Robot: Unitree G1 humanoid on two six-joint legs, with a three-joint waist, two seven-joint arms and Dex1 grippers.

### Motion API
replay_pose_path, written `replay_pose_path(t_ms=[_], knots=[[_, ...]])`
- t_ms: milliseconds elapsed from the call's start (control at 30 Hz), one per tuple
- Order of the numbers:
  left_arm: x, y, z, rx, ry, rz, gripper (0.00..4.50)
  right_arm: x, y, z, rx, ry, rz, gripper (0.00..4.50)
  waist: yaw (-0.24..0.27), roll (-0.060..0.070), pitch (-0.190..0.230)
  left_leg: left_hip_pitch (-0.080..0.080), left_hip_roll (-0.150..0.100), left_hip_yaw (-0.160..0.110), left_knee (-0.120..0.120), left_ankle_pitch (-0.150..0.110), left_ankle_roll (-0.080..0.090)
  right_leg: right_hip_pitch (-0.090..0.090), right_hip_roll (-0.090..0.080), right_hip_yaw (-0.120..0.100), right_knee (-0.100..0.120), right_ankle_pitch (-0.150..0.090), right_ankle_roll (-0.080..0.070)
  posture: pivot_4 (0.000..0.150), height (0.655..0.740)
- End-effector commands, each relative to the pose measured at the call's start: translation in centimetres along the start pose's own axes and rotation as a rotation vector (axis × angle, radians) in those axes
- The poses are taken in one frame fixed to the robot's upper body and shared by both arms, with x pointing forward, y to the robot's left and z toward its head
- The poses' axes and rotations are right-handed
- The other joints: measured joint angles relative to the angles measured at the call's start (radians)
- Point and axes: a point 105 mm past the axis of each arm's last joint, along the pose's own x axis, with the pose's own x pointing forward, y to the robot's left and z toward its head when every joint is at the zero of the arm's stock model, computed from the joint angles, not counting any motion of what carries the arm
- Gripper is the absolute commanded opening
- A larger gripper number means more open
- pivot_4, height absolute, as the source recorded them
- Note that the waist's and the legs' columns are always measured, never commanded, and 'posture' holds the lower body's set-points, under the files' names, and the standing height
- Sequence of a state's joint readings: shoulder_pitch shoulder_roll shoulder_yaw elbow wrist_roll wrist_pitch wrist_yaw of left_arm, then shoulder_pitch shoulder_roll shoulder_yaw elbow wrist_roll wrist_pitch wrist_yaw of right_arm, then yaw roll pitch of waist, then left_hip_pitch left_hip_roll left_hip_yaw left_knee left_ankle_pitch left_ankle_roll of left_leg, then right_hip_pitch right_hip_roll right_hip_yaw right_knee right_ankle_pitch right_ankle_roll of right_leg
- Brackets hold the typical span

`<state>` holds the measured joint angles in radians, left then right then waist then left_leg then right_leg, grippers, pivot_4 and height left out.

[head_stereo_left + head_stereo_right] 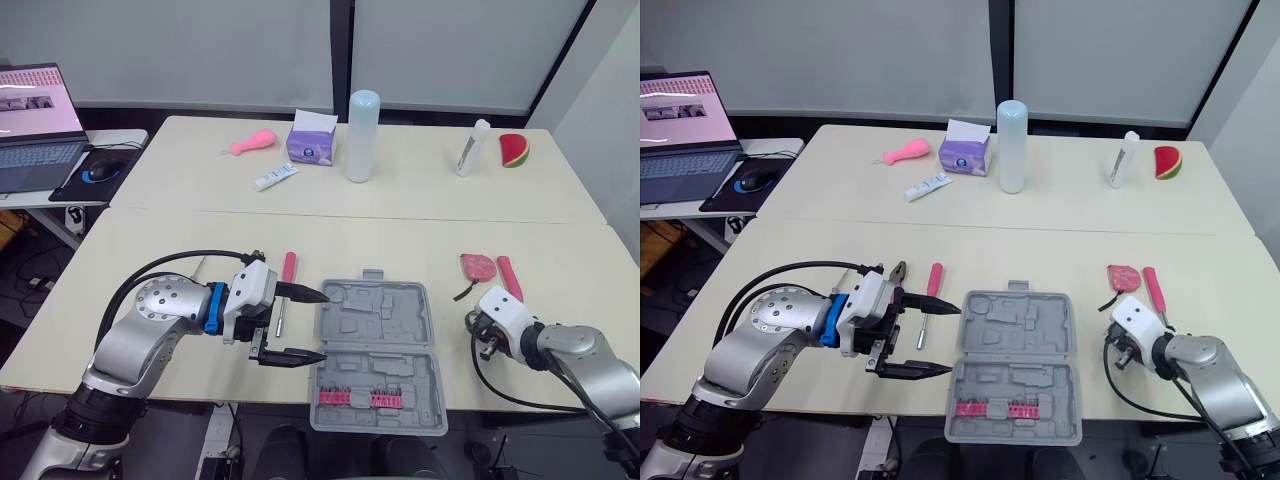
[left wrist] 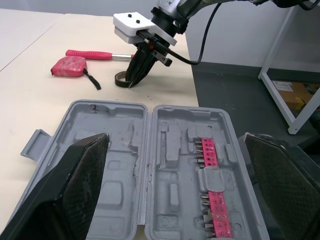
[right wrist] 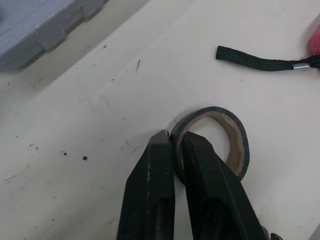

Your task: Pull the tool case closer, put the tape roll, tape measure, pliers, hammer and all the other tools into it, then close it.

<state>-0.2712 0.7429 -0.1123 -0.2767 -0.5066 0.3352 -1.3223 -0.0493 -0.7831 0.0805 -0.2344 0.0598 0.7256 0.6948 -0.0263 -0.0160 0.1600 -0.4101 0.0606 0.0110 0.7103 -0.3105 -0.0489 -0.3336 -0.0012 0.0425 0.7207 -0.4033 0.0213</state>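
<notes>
My right gripper (image 3: 175,137) pinched the black tape roll (image 3: 233,142) by its wall, right of the grey plastic tool case (image 1: 375,340). My left gripper (image 1: 323,326) gaped wide at that case's left edge.

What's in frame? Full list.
tool case: 1, grey, open, table front
bit strip: 1, pink, in case
screwdriver: 1, pink-handled, left of case
tape measure: 1, pink-red, right of case
hammer: 1, pink-handled, beside tape measure
tape roll: 1, black, right of case
tissue box: 1, purple, far table
tube: 1, white, far table
bottles: 2, white, far table
watermelon toy: 1, red-green, far table
bulb-shaped object: 1, pink, far table
laptop: 1, open, side desk
mouse: 1, dark, side desk
left end effector: 1, black, open, at case
right end effector: 1, black, shut on tape roll
</notes>
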Motion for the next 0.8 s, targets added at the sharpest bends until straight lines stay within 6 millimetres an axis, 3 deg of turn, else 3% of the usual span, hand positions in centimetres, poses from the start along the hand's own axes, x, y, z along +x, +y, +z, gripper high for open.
replay_pose_path(t_ms=[33, 200, 333, 433, 600, 800], knots=[[-0.6, 0.4, 0.6, 0.049, 0.002, 0.026, 4.5, -0.7, -0.4, 1.1, -0.023, -0.041, -0.014, 0.01, 0.0, 0.0, 0.0, 0.0, 0.0, 0.0, 0.0, 0.0, 0.0, 0.0, 0.0, 0.0, 0.0, 0.0, 0.0, 0.15, 0.7002], [-2.5, 1.4, 0.0, 0.024, 0.024, 0.132, 4.5, -2.6, 1.3, 5.5, -0.079, -0.156, 0.058, 0.01, -0.004, 0.002, 0.001, -0.001, 0.0, 0.0, 0.0, 0.0, 0.0, -0.001, 0.0, 0.0, 0.0, 0.0, 0.0, 0.15, 0.7002], [-4.9, 2.1, -1.1, -0.031, 0.08, 0.222, 4.5, -2.7, 5.1, 10.8, -0.072, -0.294, 0.216, 0.01, -0.009, 0.003, 0.002, 0.0, 0.002, -0.003, 0.0, 0.0, 0.0, -0.001, 0.001, 0.0, 0.001, 0.0, 0.0, 0.15, 0.7002], [-6.1, 2.4, -1.6, -0.042, 0.104, 0.266, 4.5, -1.7, 7.1, 13.8, -0.052, -0.351, 0.296, 0.01, -0.005, 0.003, 0.002, -0.001, 0.002, -0.006, 0.0, 0.0, 0.0, -0.001, 0.001, -0.001, 0.001, 0.0, 0.0, 0.15, 0.7002], [-7.0, 2.6, -1.9, -0.053, 0.117, 0.317, 4.5, 2.0, 9.4, 18.3, -0.028, -0.393, 0.368, 0.01, -0.001, 0.002, 0.002, -0.005, -0.001, -0.007, 0.001, 0.0, 0.0, -0.004, -0.001, -0.002, 0.001, 0.0, 0.0, 0.15, 0.7002], [-7.2, 2.4, -1.9, -0.044, 0.129, 0.326, 4.5, 5.0, 11.4, 20.0, -0.04, -0.378, 0.436, 0.01, -0.003, 0.002, 0.002, -0.008, -0.001, -0.006, 0.002, 0.002, -0.004, -0.01, -0.002, -0.002, 0.005, 0.0, 0.0, 0.15, 0.7002]])
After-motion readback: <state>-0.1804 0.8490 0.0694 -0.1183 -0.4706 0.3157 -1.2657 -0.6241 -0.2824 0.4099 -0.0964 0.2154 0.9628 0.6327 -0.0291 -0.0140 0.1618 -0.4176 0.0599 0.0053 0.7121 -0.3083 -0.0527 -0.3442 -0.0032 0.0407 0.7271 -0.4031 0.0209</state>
